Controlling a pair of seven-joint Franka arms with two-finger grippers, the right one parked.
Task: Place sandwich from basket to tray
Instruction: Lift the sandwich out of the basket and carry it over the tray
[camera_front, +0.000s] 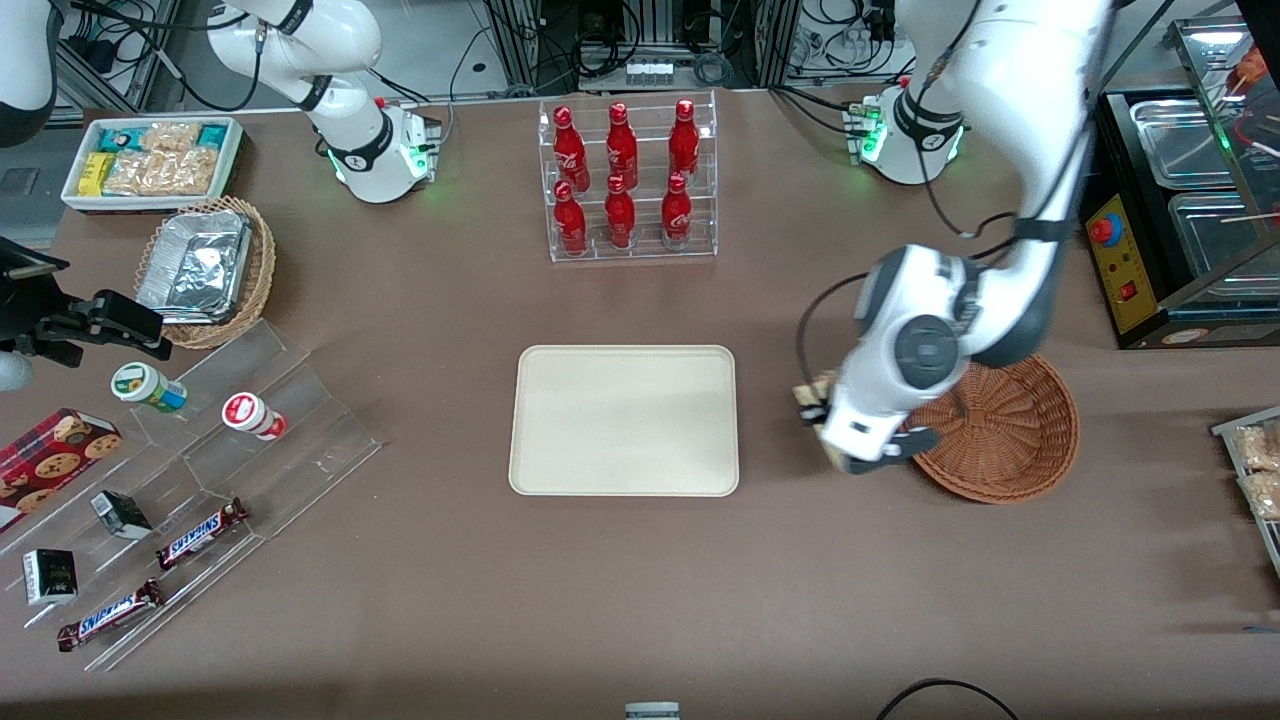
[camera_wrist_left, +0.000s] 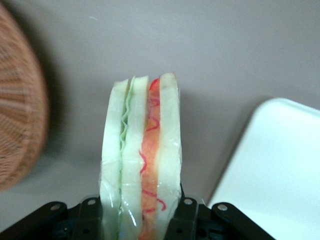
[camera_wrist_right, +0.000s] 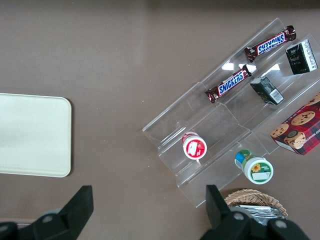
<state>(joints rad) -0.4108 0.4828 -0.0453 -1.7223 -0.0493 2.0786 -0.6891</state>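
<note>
Glossy white jointed working left arm (camera_front: 1010, 150) with rounded shells, dark grey round joint cap, black bands and collars, thin black cable looped beside the wrist, green-lit base, black two-finger gripper (camera_wrist_left: 140, 220) with small silver screws showed.

left arm bent low, tool (camera_wrist_left: 142, 220) clamped on sandwich (camera_wrist_left: 140, 160)

Reddish-brown woven basket (camera_front: 1010, 430); cream tray (camera_front: 625, 420); pale sandwich (camera_wrist_left: 142, 160), red and green stripes.
</note>
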